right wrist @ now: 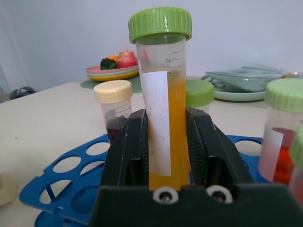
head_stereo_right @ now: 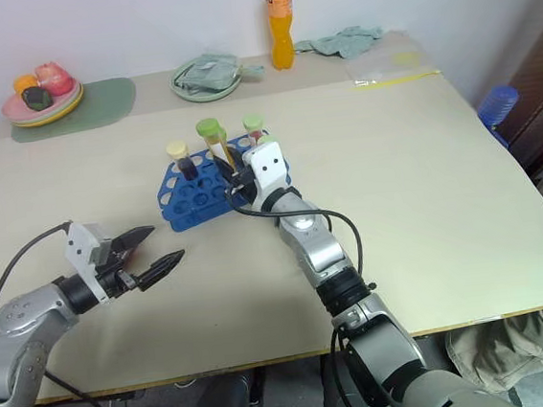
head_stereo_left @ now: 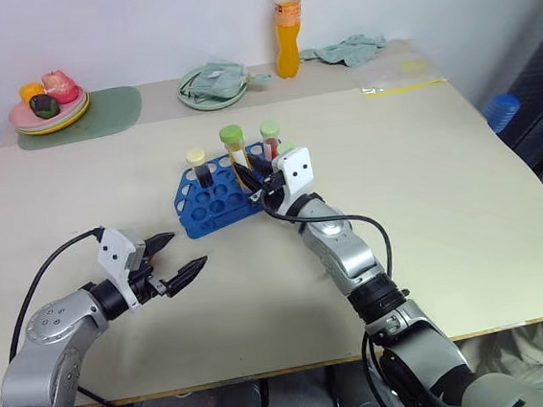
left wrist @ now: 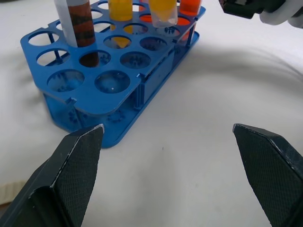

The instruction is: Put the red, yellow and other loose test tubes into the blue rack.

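A bright blue rack [head_stereo_left: 215, 197] holds tubes: dark brown liquid under a cream cap [head_stereo_left: 196, 158], yellow under green [right wrist: 160, 24], red under green [head_stereo_left: 269, 130]. White labels [right wrist: 157, 123]; black fingers [left wrist: 78, 161]; a pale beige table [head_stereo_left: 444, 196].

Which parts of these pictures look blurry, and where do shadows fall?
Right wrist view: the yellow-liquid clear plastic tube with green cap in the right gripper is sharp, while the stacked plates behind are soft. Left wrist view: the bright blue plastic rack casts a soft shadow on the table; the left gripper's fingers look sharp.
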`<act>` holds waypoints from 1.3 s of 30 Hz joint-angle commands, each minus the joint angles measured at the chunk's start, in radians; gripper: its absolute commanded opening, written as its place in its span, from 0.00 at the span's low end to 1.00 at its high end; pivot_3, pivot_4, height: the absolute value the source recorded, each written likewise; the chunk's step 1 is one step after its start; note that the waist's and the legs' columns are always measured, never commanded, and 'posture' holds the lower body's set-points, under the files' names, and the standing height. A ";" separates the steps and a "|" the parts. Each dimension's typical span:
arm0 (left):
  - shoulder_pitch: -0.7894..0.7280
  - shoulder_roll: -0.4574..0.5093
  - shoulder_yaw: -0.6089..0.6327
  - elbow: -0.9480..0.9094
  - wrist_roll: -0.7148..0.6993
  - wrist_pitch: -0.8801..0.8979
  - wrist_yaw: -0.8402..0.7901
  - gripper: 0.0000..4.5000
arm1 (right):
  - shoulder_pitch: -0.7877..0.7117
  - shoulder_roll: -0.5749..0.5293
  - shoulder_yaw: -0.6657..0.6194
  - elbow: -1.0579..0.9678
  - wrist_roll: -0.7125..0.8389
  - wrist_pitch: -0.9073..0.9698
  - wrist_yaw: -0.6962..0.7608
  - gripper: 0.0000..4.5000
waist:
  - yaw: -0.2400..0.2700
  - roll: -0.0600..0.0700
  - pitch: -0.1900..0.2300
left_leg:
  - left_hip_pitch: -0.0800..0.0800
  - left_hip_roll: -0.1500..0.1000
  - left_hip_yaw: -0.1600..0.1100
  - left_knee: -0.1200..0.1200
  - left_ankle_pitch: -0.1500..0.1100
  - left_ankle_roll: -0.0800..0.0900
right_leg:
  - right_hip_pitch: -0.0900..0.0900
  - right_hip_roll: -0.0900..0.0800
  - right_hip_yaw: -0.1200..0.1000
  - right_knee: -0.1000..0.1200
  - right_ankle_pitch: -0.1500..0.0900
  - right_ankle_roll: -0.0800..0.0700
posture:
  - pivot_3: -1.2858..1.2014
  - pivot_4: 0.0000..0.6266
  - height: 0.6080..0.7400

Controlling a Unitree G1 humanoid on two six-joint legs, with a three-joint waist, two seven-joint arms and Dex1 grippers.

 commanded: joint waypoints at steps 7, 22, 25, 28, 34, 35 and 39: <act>-0.006 -0.010 0.009 -0.054 -0.028 0.001 0.013 1.00 | 0.004 0.026 -0.020 0.000 -0.033 -0.031 0.024 0.14 | 0.000 0.000 0.000 | 0.000 0.000 0.000 0.000 0.000 0.000 | 0.000 0.000 0.000 0.000 0.000 0.000 | 0.52 0.24 1.00; -0.022 -0.012 -0.006 -0.056 -0.028 0.003 0.015 1.00 | 0.003 0.054 -0.048 0.091 -0.075 -0.105 0.016 0.14 | 0.000 0.000 0.000 | 0.001 0.000 0.000 0.000 0.000 0.000 | 0.000 0.000 0.000 0.000 0.000 0.000 | 0.52 0.24 1.00; -0.019 -0.011 -0.004 -0.058 -0.028 0.003 0.015 1.00 | 0.014 0.061 -0.052 0.065 -0.041 -0.102 0.059 0.14 | 0.000 0.000 0.000 | 0.001 0.000 0.000 0.000 0.000 0.000 | 0.001 0.000 0.000 0.000 0.000 0.000 | 0.52 0.24 1.00; -0.017 -0.009 -0.001 -0.060 -0.029 0.004 0.015 1.00 | 0.023 0.063 -0.058 0.029 -0.020 -0.092 0.089 0.47 | -0.001 0.000 0.000 | 0.001 0.000 0.000 0.000 0.000 0.000 | 0.001 0.000 0.000 0.000 0.000 0.000 | 0.52 0.24 1.00; -0.016 -0.016 0.023 -0.070 -0.053 0.018 0.033 1.00 | 0.036 0.050 -0.046 -0.090 -0.047 -0.091 0.074 0.98 | 0.000 0.000 0.000 | 0.001 0.000 0.000 0.000 0.000 0.000 | 0.000 0.000 0.000 0.000 0.000 0.000 | 0.52 0.24 1.00; -0.016 -0.015 0.027 -0.072 -0.053 0.019 0.037 1.00 | 0.039 0.044 -0.044 -0.119 -0.046 -0.083 0.079 0.98 | 0.000 0.000 0.000 | 0.001 0.000 0.000 0.000 0.000 0.000 | 0.000 0.000 0.000 0.000 0.000 0.000 | 0.52 0.24 1.00; -0.032 -0.006 0.065 -0.083 -0.069 0.039 0.078 1.00 | 0.042 0.011 -0.043 -0.249 -0.043 -0.031 0.092 0.98 | 0.001 0.000 0.000 | 0.001 0.000 0.000 0.000 0.000 0.000 | 0.001 0.000 0.000 0.000 0.000 0.000 | 0.52 0.24 1.00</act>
